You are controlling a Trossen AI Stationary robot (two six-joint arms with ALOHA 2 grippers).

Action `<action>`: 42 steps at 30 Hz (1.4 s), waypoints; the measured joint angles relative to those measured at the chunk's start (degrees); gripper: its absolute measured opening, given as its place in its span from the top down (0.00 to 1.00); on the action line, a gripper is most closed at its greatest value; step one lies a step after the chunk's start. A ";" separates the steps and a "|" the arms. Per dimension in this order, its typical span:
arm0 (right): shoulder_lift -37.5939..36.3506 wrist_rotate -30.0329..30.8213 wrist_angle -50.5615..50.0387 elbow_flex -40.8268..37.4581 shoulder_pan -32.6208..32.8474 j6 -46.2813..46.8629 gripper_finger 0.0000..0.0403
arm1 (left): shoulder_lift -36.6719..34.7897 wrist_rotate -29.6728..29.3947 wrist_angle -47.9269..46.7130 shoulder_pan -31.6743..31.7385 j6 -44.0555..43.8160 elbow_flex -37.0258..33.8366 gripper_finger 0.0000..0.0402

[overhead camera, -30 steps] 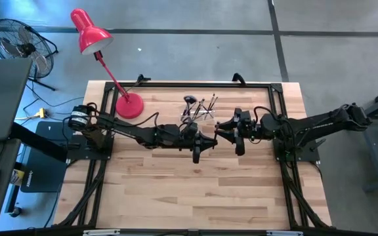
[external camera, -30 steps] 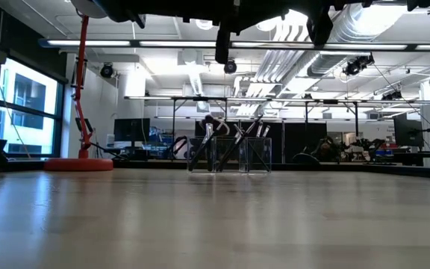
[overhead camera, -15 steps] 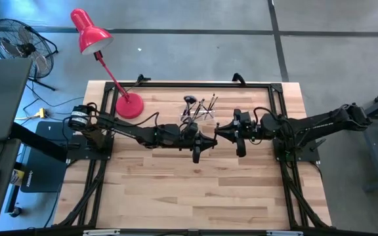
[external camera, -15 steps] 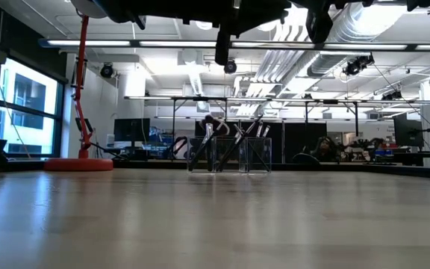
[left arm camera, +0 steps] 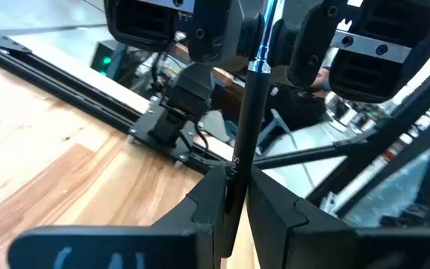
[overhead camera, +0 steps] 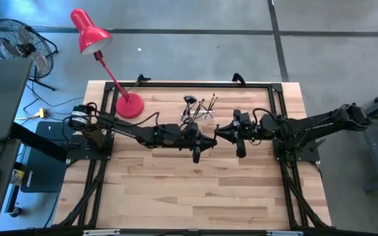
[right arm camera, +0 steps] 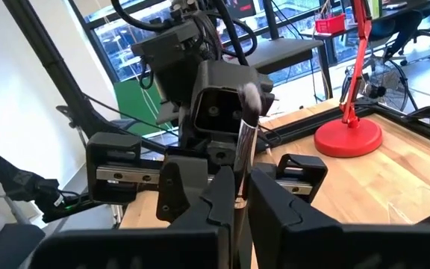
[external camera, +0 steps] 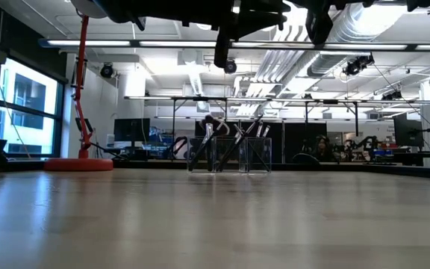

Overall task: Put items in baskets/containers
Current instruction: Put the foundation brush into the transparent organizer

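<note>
Both grippers meet in mid-air over the table's middle, my left gripper [overhead camera: 210, 139] and my right gripper [overhead camera: 219, 134] facing each other, each shut on one thin makeup brush [left arm camera: 246, 112]. It has a dark handle, a silvery ferrule [right arm camera: 242, 142] and a soft grey head [right arm camera: 250, 93]. The clear holder [overhead camera: 203, 113] stands on the wood beyond them, toward the far edge. Several brushes [external camera: 215, 142] lean inside it, heads up. My left gripper pinches the brush's dark handle [left arm camera: 234, 183] between its two fingers, which reach in level from the table's left. The brush is lifted clear of the table and runs on to the other gripper. My right gripper pinches the same brush just behind the silvery ferrule [right arm camera: 237, 183] between its two fingers, level, from the table's right. The ferrule and the head stick out past the fingers.
A red desk lamp stands with its round base [overhead camera: 128, 106] at the far left, its arm slanting out over the table's far-left corner. A black frame [overhead camera: 277, 98] runs around the table's edge. Bare wood [overhead camera: 195, 190] fills the near half.
My right gripper has shut on the brush that my left gripper holds up. Both arms have stayed where they were, and the brush has not shifted.
</note>
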 joint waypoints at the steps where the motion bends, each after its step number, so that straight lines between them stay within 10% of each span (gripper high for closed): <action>1: 0.00 0.04 0.02 0.00 0.00 -0.02 0.97 | 0.00 1.25 0.02 0.48 0.00 0.00 0.88; 11: 0.00 1.48 0.05 0.00 0.00 2.21 0.96 | 0.00 25.67 0.30 8.12 -0.78 0.00 0.88; 20: 0.00 3.43 -1.32 0.00 0.00 5.64 0.96 | 0.00 36.05 -1.05 12.77 -0.60 0.00 0.88; 42: -5.47 9.17 -12.43 -0.02 -0.49 -2.90 0.96 | -0.02 18.74 -3.96 13.13 7.37 0.00 0.88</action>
